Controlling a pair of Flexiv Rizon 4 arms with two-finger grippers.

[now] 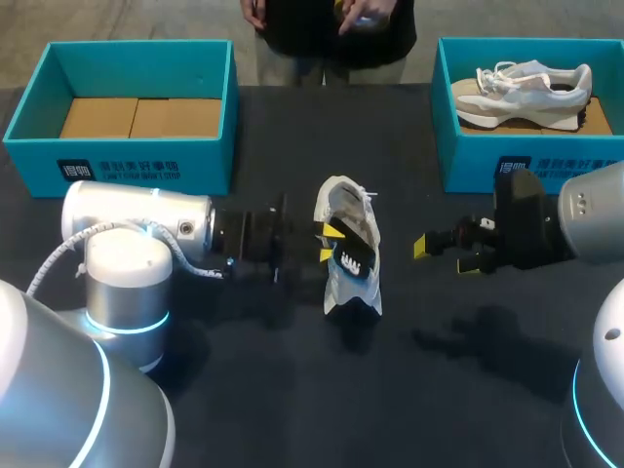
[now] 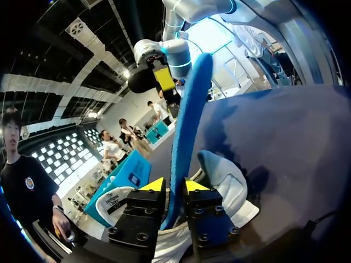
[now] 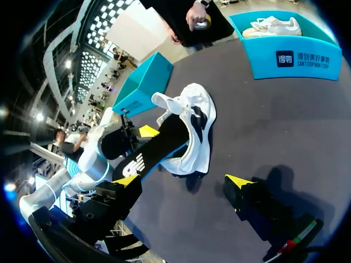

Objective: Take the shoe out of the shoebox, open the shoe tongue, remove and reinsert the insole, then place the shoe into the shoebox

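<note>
A white shoe (image 1: 348, 210) (image 3: 200, 109) lies on the dark table in the middle, also seen ahead of my right gripper. A black insole (image 1: 353, 261) with a blue underside sticks out of the shoe's opening. My left gripper (image 1: 327, 244) is at the shoe's left side, its yellow tips pressed on the insole's edge (image 2: 186, 137) from both sides. The shoe's white collar (image 2: 225, 181) sits just beyond those fingers. My right gripper (image 1: 444, 252) hovers to the right of the shoe, wide open and holding nothing (image 3: 182, 181).
A blue shoebox (image 1: 127, 161) with brown cardboard inside stands at the back left. A second blue shoebox (image 1: 531, 161) at the back right holds another pale shoe (image 1: 526, 88). Dark table surface stretches in front of the shoe.
</note>
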